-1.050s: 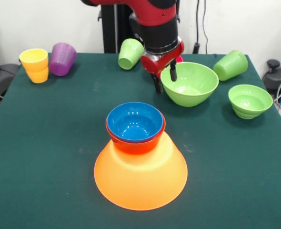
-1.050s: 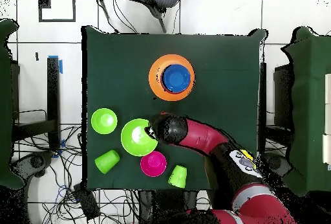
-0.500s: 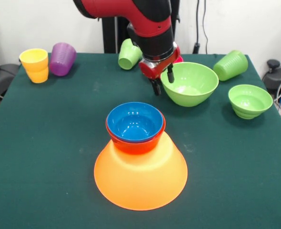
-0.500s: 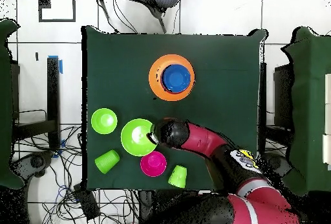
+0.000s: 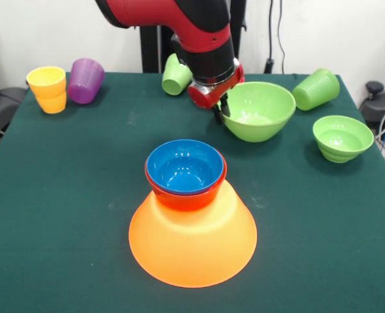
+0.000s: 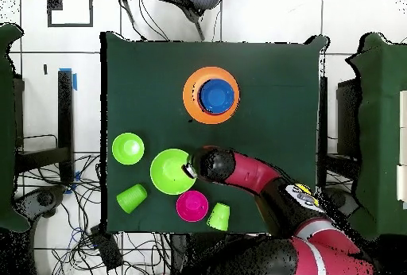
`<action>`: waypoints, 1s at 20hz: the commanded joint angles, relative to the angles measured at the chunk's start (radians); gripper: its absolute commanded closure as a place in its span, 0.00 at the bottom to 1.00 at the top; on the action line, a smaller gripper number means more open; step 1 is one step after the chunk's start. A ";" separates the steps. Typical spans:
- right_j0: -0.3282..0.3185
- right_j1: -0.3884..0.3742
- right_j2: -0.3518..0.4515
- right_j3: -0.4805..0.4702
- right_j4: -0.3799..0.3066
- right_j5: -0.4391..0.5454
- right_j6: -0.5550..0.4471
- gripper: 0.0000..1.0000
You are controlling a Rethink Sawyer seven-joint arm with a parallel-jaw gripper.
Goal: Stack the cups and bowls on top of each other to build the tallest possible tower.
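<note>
The gripper (image 5: 221, 112) pinches the near rim of the large light green bowl (image 5: 261, 112), which still stands upright on the table, so the step in hand is gripping it for the tower (image 5: 191, 215) nearby, where a later move calls for centring it over the blue bowl (image 5: 184, 168).

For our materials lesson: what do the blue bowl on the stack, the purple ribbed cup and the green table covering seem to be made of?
Glossy blue bowl: seemingly hard plastic, judging by its shiny highlights and thin smooth rim.
Purple ribbed cup: probably moulded plastic, with even ribs and a duller sheen.
Dark green table covering: looks like matte cloth or felt, showing no reflections.
</note>
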 commanded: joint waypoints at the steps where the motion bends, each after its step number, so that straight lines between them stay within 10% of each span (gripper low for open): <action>1: -0.017 0.037 0.087 -0.017 -0.062 -0.006 0.101 1.00; 11: -0.014 0.023 0.092 -0.018 -0.066 -0.003 0.119 1.00; 20: -0.035 -0.290 0.097 -0.024 -0.028 0.335 0.028 1.00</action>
